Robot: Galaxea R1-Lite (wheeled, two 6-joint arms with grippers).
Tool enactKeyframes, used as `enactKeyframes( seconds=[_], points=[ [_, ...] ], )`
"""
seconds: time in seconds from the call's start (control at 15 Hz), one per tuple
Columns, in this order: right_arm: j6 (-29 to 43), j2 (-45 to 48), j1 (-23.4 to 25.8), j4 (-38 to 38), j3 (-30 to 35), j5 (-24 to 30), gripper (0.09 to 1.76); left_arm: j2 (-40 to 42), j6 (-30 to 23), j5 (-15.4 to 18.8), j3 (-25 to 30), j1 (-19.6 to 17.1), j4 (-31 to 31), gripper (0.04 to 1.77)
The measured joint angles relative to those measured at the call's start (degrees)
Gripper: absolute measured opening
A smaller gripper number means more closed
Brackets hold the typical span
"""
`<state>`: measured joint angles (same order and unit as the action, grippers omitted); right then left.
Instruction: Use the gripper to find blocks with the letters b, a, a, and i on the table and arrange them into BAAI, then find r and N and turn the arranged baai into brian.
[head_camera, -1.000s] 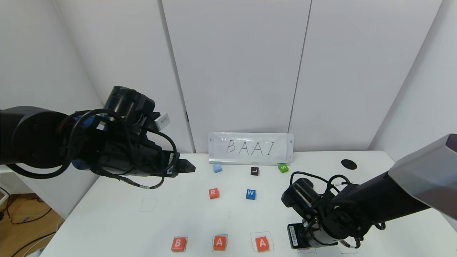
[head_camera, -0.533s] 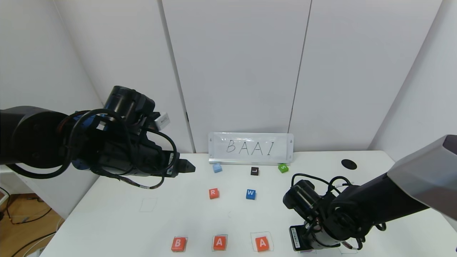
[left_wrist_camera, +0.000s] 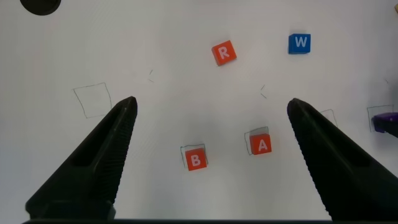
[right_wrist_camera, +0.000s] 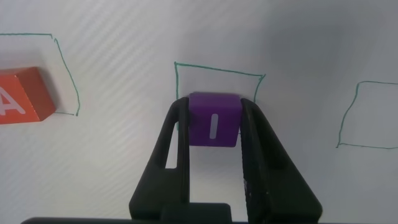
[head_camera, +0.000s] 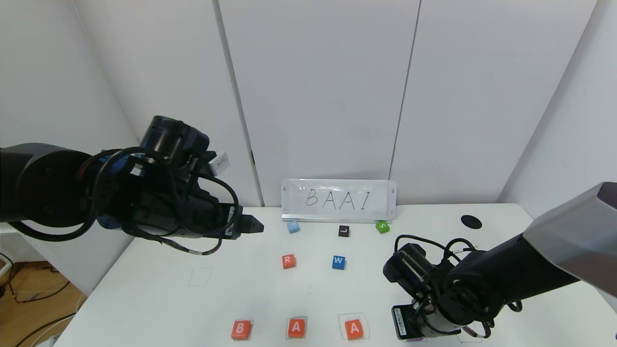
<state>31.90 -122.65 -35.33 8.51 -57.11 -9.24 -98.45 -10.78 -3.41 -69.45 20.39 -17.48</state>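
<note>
Along the near edge of the white table (head_camera: 144,289) stand three orange blocks: B (head_camera: 241,329), A (head_camera: 296,327) and A (head_camera: 354,328). My right gripper (right_wrist_camera: 214,111) is shut on the purple I block (right_wrist_camera: 214,119), low over a green drawn square (right_wrist_camera: 217,70) to the right of the second A (right_wrist_camera: 22,99). In the head view the right wrist (head_camera: 424,313) hides that block. The orange r block (head_camera: 288,261) lies mid-table. My left gripper (head_camera: 250,224) hangs open and empty high at the left, above B (left_wrist_camera: 195,159) and A (left_wrist_camera: 262,145). I make out no N.
A BAAI sign (head_camera: 339,200) stands at the back. Before it lie a light blue block (head_camera: 293,227), a black L (head_camera: 343,231) and a green S (head_camera: 382,227). A blue W (head_camera: 338,262) sits right of R. A black spot (head_camera: 471,221) is far right.
My right arm has hardly moved, with the purple block in its grip. The left arm has stayed still.
</note>
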Motion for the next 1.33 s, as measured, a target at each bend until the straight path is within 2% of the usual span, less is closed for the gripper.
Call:
enactKeyframes(
  seconds=[0.33,0.53,0.73,1.0,1.33],
  points=[
    [-0.34,0.0,0.0,0.02,0.12,0.0,0.54,-0.06,-0.02,0.05,0.0,0.0,0.0,1.72],
    [-0.35,0.0,0.09,0.0,0.15,0.0,0.91,-0.26,-0.02,0.02,0.02,0.0,-0.02,1.72],
    [-0.35,-0.01,0.11,-0.09,0.09,0.0,1.16,-0.37,-0.02,0.09,0.07,0.07,0.0,1.72],
    [-0.35,-0.01,0.11,-0.06,0.04,0.02,1.38,-0.44,-0.02,0.05,0.1,0.07,-0.02,1.72],
    [-0.34,-0.12,0.2,-0.06,-0.02,0.0,1.53,-0.44,0.0,0.07,0.11,0.07,-0.02,1.72]
  ],
)
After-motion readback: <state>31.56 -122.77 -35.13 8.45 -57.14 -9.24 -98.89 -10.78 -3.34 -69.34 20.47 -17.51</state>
